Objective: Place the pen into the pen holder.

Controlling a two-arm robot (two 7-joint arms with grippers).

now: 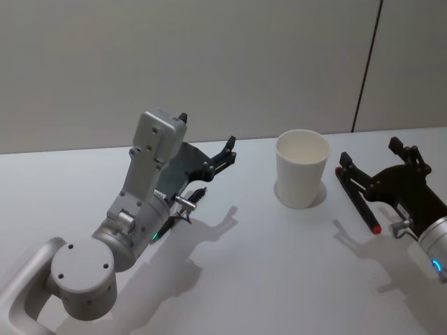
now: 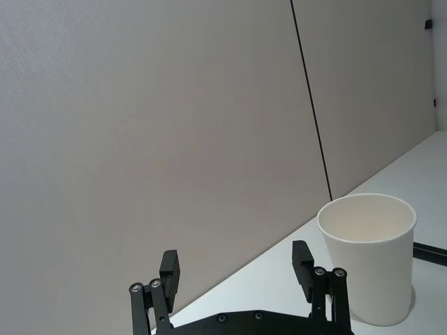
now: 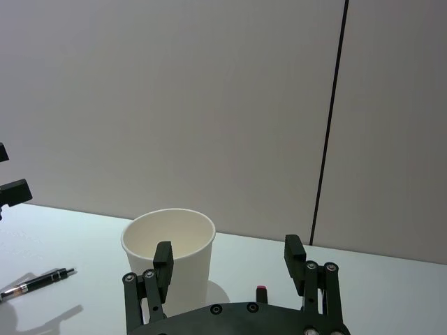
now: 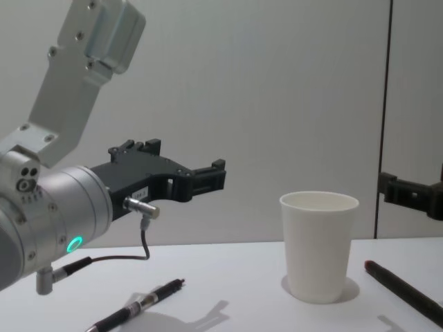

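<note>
— Where's the left tool (image 2: 236, 258) from where you stand?
— Raised off the counter (image 1: 265, 279), lying roughly level, tips pointing toward the cup (image 1: 300, 185). Its fingers are spread wide with nothing between them.
— And the pen?
— There are two. A black pen (image 4: 142, 303) with silver bands lies flat on the counter below the left tool, under its wrist and apart from the fingers. The other, a red-tipped pen (image 1: 357, 199) with a black body, lies flat below the right tool (image 3: 229, 248), on that tool's cup side.
— Is the right tool gripping it?
— No. Its fingers stand apart too, above the counter, with the pen beneath them. No finger touches it.
— The cup?
— Upright on the counter, white paper, rolled rim, mouth up. It sits between the two tools, ahead of both sets of fingertips, nearer the right tool than the left. Neither tool touches it.
— So both pens are outside it?
— Both are on the counter. The black pen is well apart from the cup on the left tool's side, and the red-tipped pen is just beside it on the right tool's side.
— Anything behind?
— A grey wall (image 1: 209, 63), with a dark seam (image 1: 368, 63) running down beyond the right tool.
</note>
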